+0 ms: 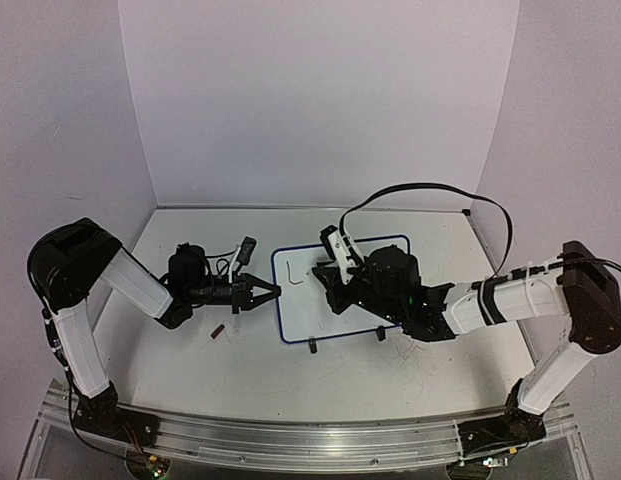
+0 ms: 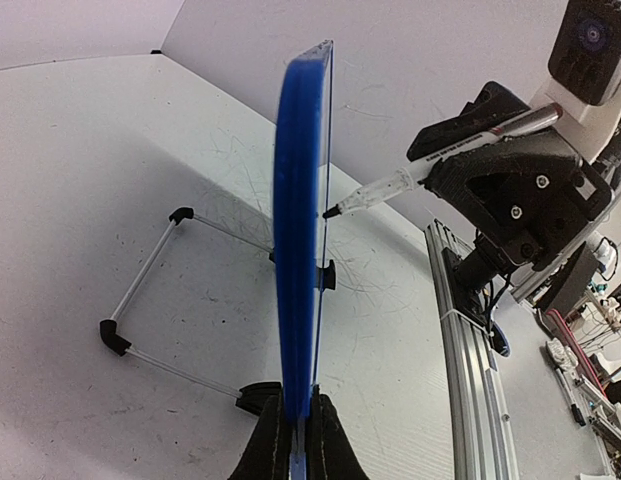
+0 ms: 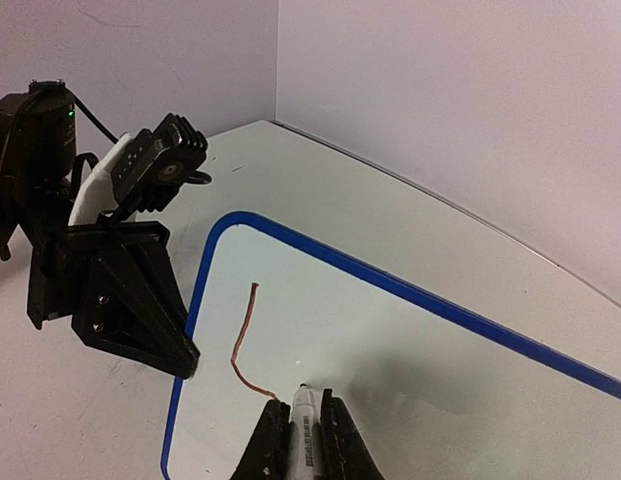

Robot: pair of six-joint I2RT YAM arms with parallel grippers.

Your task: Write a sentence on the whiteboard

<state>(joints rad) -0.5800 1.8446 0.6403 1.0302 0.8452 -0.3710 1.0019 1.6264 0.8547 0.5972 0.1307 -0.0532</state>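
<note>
Writing barely begun: one thin brownish L-shaped stroke (image 3: 242, 345) on the small blue-rimmed white whiteboard (image 1: 300, 315), propped on the scuffed white worktop (image 1: 390, 380). Your left jaws clamp its left rim; right jaws clamp a white-barrelled marker (image 3: 303, 410), tip by the stroke's end. Next you need light, steady pressure for the second letter

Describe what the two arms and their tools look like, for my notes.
The left arm and right arm alternate white tubular links with black joint housings. The left tool and right tool are black angular plastic with tapered fingers and visible screws, each carrying a white camera mount. A black cable loops off the right arm. A green light shows on the left arm's wrist housing.
</note>
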